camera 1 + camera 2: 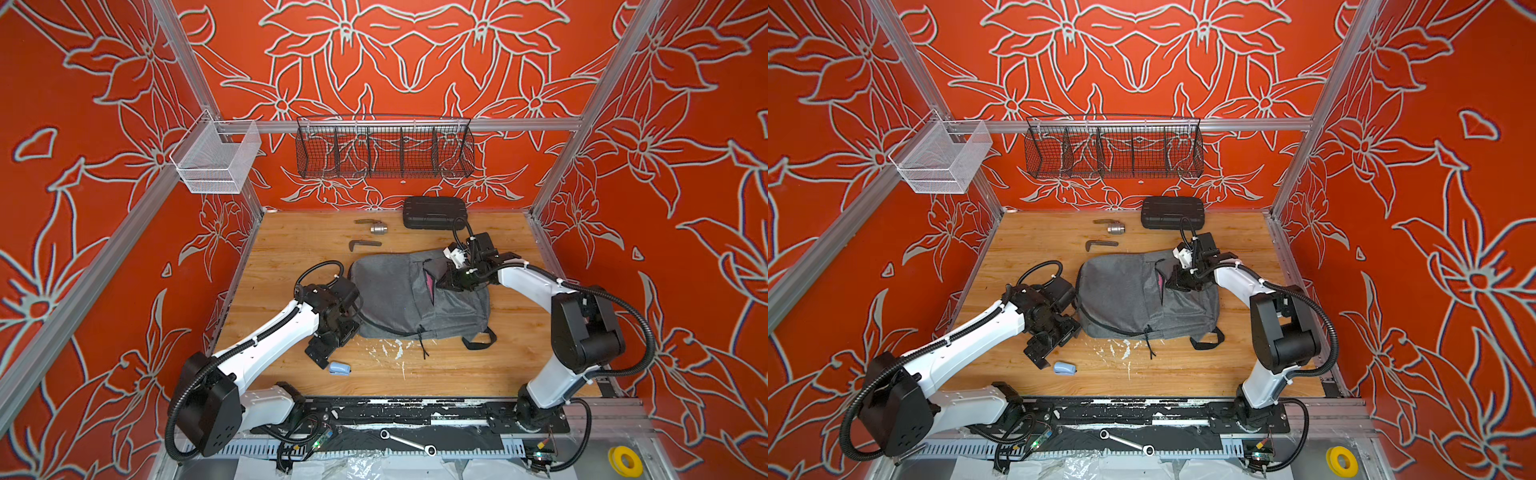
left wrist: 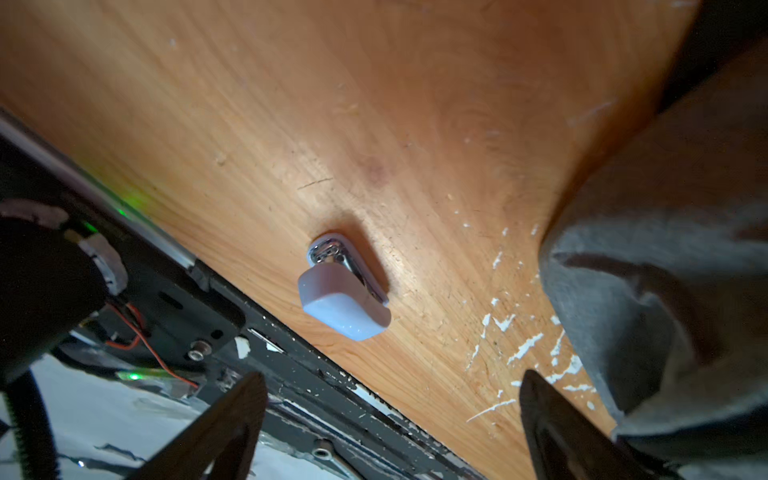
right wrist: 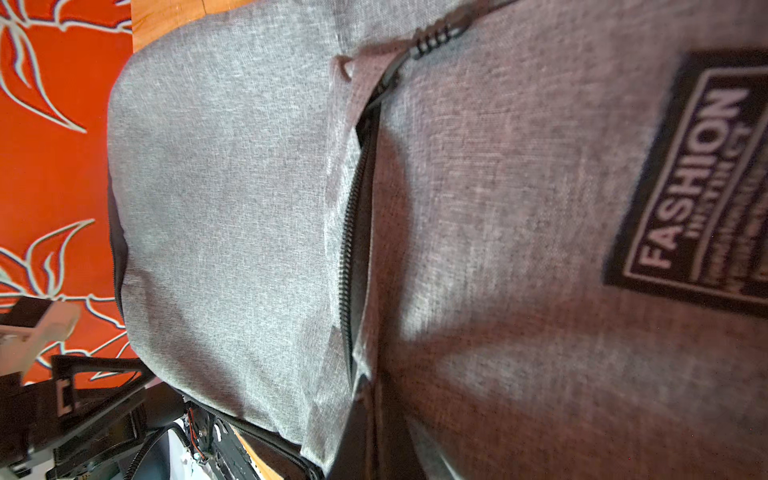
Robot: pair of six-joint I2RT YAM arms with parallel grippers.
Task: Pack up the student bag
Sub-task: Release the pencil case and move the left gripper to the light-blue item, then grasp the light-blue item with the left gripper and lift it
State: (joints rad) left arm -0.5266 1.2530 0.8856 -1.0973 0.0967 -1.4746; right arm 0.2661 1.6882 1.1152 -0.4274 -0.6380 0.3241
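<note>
Your bag (image 1: pixel 395 295) lies flat mid-desk (image 1: pixel 286 253), front pocket zip open, pink lining showing in both top views. Right gripper (image 1: pixel 444 277) is clamped on the bag's raised pocket flap. Left gripper (image 2: pixel 392 428) is wide open just left of the bag, above a blue stapler (image 2: pixel 345 299) near the desk's front edge.

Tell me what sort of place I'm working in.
Probably a robot test cell, not a classroom: an aluminium frame with printed floral walls boxes in a wooden table, and a wire basket hangs from the frame.
</note>
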